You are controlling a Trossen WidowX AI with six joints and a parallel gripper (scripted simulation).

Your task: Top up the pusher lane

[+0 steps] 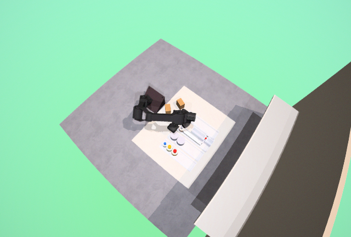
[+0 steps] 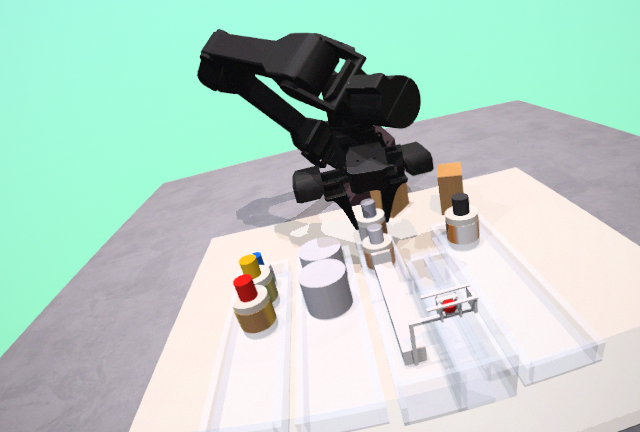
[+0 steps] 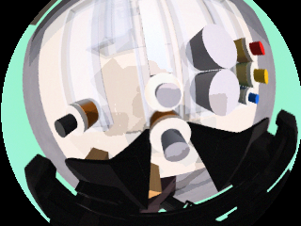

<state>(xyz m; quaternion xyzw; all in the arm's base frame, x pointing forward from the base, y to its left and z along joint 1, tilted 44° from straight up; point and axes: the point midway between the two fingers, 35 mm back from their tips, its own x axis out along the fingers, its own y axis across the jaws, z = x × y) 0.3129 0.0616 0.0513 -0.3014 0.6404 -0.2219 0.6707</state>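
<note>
My gripper (image 2: pixel 372 219) (image 3: pixel 167 128) (image 1: pixel 180 128) is shut on a grey-capped jar (image 2: pixel 370 213) (image 3: pixel 175 141) and holds it upright at the arm-side end of the white-floored lane (image 2: pixel 395 308). A matching grey-capped jar (image 2: pixel 376 247) (image 3: pixel 165 93) stands in that lane just beyond the held one, in line with it. I cannot tell whether the two touch. Further along, a white pusher frame with a red mark (image 2: pixel 448 308) (image 1: pixel 205 137) sits between the clear lane walls.
A black-capped jar (image 2: pixel 461 225) (image 3: pixel 75 120) stands in the right lane. Two grey cylinders (image 2: pixel 325 287) (image 3: pixel 220 88) fill the lane to the left. Jars with red (image 2: pixel 252 305), yellow (image 2: pixel 255 272) and blue caps stand in the leftmost lane. Two wooden blocks (image 2: pixel 448 184) (image 1: pixel 180 103) stand behind.
</note>
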